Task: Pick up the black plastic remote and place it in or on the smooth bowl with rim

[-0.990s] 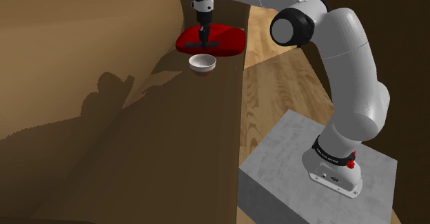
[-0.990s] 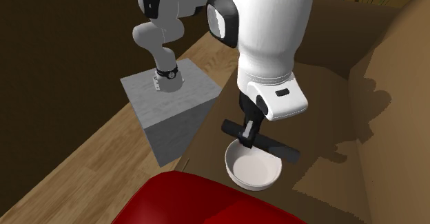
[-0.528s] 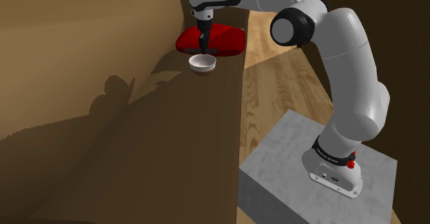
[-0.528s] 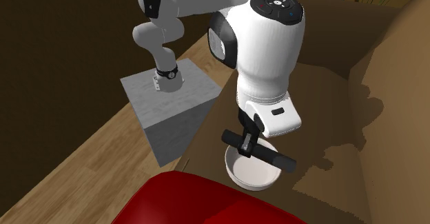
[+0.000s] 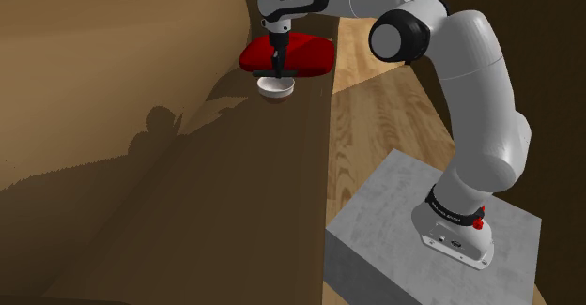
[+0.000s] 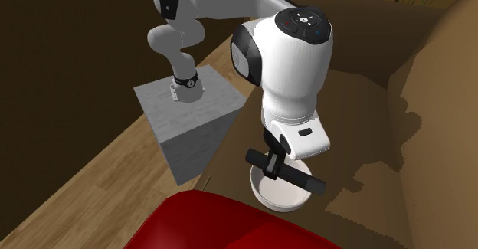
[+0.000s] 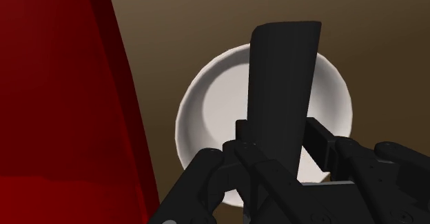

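brown upholstered surface (image 5: 235,200) bearing a round white rimmed bowl (image 7: 207,112); all-black two-finger gripper (image 6: 271,163) clasps a flat black remote (image 6: 302,180) over it.

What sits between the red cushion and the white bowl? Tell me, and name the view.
Only a bare strip of the brown surface separates the red cushion from the white bowl; the wrist view shows it.

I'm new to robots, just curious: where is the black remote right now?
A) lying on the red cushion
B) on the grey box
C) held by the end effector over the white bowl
C: the end effector clasps the remote just above the white bowl.
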`<act>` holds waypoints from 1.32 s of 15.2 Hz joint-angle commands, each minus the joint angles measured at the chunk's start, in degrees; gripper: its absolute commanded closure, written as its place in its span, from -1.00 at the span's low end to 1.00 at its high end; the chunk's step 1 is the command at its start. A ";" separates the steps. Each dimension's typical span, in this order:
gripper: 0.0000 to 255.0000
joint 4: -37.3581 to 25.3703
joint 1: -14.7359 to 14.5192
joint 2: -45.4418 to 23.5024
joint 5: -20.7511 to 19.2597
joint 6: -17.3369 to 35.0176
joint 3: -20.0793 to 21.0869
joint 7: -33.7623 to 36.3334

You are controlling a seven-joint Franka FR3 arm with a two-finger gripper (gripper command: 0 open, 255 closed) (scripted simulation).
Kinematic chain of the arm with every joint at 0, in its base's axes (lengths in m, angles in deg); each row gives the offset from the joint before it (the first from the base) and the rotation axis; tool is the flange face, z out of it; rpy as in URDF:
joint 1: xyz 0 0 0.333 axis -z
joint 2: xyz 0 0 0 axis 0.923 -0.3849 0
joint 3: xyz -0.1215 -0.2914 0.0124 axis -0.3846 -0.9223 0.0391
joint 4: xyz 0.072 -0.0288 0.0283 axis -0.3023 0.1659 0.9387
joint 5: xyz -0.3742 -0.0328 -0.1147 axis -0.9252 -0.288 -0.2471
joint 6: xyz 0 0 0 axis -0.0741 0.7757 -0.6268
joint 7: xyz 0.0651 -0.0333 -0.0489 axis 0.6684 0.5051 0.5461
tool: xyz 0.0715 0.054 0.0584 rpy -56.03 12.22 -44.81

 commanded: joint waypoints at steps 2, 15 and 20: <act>1.00 0.01 0.00 0.01 0.00 0.02 0.00 0.00; -1.00 -10.19 0.88 -1.71 0.03 -8.42 0.02 0.44; -1.00 -10.21 0.88 -1.72 0.03 -8.43 0.02 0.44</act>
